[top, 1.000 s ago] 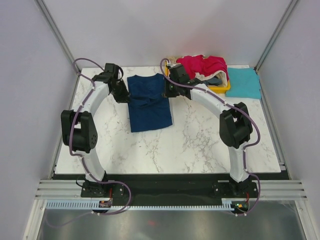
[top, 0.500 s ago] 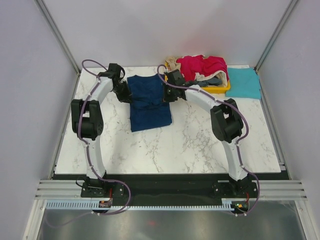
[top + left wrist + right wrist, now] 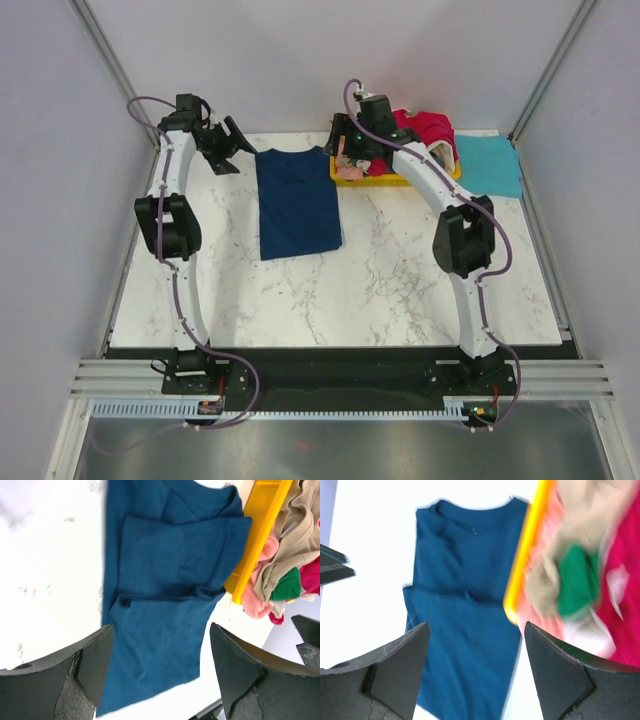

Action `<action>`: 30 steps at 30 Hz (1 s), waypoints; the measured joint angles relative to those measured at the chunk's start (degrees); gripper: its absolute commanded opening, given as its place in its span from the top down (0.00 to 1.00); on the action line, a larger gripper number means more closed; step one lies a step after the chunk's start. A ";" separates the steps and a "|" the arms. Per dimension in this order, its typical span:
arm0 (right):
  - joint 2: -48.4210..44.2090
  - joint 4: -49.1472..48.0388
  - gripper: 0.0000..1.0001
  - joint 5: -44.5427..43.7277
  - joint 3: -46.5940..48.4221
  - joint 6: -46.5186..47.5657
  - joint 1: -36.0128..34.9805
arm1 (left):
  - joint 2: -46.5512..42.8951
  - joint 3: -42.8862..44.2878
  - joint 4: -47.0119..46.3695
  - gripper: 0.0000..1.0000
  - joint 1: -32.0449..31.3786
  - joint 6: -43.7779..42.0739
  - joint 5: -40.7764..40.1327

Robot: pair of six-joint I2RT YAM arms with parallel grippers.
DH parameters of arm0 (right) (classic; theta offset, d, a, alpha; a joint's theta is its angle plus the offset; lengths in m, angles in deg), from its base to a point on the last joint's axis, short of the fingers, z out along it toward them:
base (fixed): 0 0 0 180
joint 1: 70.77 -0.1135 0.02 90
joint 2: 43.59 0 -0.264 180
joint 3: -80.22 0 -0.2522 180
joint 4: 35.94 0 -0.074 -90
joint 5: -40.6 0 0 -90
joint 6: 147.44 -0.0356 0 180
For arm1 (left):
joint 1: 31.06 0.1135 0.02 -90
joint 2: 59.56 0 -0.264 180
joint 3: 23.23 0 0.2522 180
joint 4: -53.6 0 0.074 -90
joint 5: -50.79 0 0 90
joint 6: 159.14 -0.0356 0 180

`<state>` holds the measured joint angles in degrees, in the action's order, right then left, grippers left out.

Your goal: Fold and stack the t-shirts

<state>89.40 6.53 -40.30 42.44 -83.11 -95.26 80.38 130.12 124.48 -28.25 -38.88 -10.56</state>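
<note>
Over the last second both arms had drawn back from the navy t-shirt (image 3: 297,205), on which they had been working at its two sides. The left claw (image 3: 228,146) had pulled off to the far left corner of the marble table (image 3: 400,280), and the right claw (image 3: 346,158) had swung over the near-left end of the yellow tray (image 3: 395,181).

Each claw stood wide open with nothing between its fingers. The navy t-shirt lay flat on the table between the two claws, just right of the left one and just left of the right one, touching neither. Its sleeves were turned in so that it made a long narrow panel, collar at the far end.

Under and to the right of the right claw, the tray held a loose heap of cloth: a crimson-pink t-shirt (image 3: 425,127) on top, with beige cloth (image 3: 290,555), a bit of green cloth (image 3: 575,580) and pale pink cloth (image 3: 255,597). Beyond the tray, well to the right of the right claw, a teal t-shirt (image 3: 487,166) lay folded on the table.
</note>
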 measured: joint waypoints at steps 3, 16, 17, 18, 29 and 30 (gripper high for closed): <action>-7.98 -1.79 0.15 0.13 -11.76 -0.24 0.74 | -5.35 -6.86 -0.20 0.17 1.16 -0.09 -0.50; -23.23 -15.63 0.29 9.40 -59.54 -4.22 -4.63 | -44.81 -71.97 -18.67 0.20 -2.43 1.55 -4.61; -23.26 -16.48 0.31 10.32 -60.28 -4.57 -4.57 | -45.46 -74.23 -20.02 0.20 -2.43 2.01 -4.74; -23.34 -17.55 0.33 10.47 -60.54 -4.90 -4.52 | -45.99 -76.59 -22.16 0.20 -2.67 2.47 -5.05; -20.52 -25.70 0.92 12.15 -62.38 -6.36 -4.39 | -46.25 -87.03 -34.03 0.23 -7.08 6.36 -7.93; -20.48 -25.97 1.00 12.22 -62.90 -6.45 -4.39 | -46.25 -87.41 -34.67 0.24 -7.08 6.49 -8.22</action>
<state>68.92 -19.43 -28.08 -20.46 -89.56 -99.65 34.13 42.72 89.82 -35.33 -32.39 -18.78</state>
